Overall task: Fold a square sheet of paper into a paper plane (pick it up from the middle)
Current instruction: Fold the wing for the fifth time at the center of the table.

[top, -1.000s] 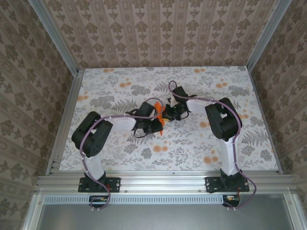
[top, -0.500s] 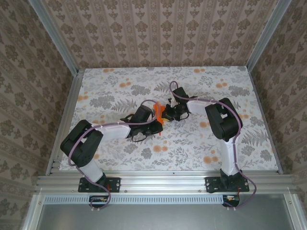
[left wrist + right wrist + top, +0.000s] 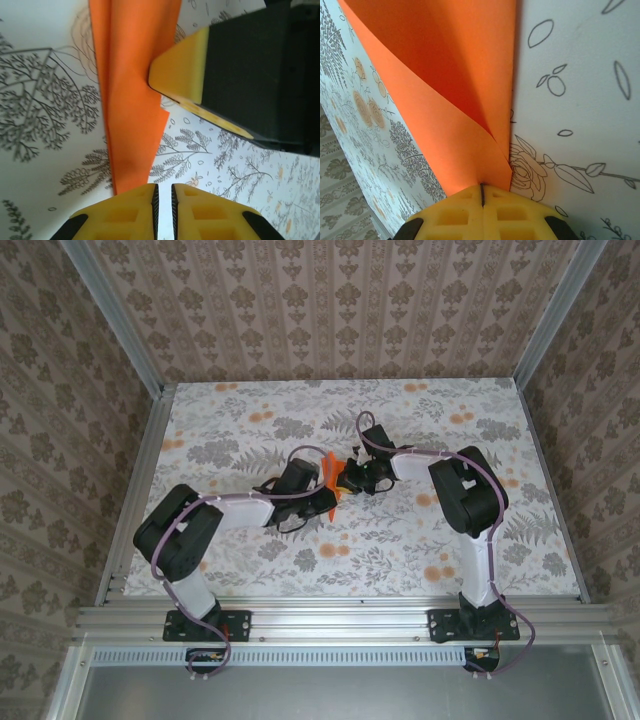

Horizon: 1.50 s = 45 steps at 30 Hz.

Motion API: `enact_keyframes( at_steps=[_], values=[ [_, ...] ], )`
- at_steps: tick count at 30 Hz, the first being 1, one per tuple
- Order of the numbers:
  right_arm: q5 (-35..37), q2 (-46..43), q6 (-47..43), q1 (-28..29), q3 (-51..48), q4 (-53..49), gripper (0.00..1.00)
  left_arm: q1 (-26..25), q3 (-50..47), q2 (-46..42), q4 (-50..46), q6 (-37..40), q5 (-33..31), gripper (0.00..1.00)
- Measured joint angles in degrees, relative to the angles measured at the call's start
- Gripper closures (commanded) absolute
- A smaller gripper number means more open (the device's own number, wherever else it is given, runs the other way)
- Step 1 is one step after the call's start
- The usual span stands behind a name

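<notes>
Folded orange paper (image 3: pixel 331 476) sits mid-table (image 3: pixel 230 420), its long axis running near-to-far and tapering toward the left gripper (image 3: pixel 163 200). Right gripper (image 3: pixel 482 200) clenched on its fold. Left pads almost together, hold on paper unclear; far end cut off at the wrist views, visible from overhead.

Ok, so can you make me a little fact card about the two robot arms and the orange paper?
paper: orange paper, folded in layers, one flap curling open
where: between the two arms, over the middle of the flowery table
right gripper: jaws shut on the paper's edge
left gripper: jaws nearly together with a thin gap; the paper's tip ends beside them, not in the gap
plane: not a finished dart yet
</notes>
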Motion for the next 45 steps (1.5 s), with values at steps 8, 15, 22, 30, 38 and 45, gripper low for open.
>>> enact_keyframes(
  at_steps=[8, 15, 22, 30, 38, 45],
  values=[
    [0.04, 0.0, 0.24, 0.04, 0.0, 0.04, 0.96, 0.07, 0.59, 4.57, 1.6, 0.04, 1.55, 0.83],
    [0.24, 0.0, 0.35, 0.15, 0.0, 0.07, 0.95, 0.37, 2.05, 5.53, 1.16, 0.39, 3.04, 0.83],
    [0.55, 0.0, 1.73, 0.26, -0.09, 0.17, 0.95, -0.04, 2.4, 5.35, -0.46, 2.6, 3.26, 0.83],
    [0.61, 0.0, 3.04, 0.72, -0.55, 1.25, 0.95, -0.92, 2.51, 5.01, -2.47, 3.58, 5.2, 0.83],
    [0.63, 0.0, 3.23, 1.09, -0.66, 1.55, 0.95, -2.21, 3.28, 4.42, -5.84, 4.83, 4.72, 0.83],
    [0.61, 0.02, 3.23, 1.16, -0.63, 1.53, 0.95, -2.97, 3.34, 4.28, -6.36, 5.07, 3.96, 0.83]
  ],
)
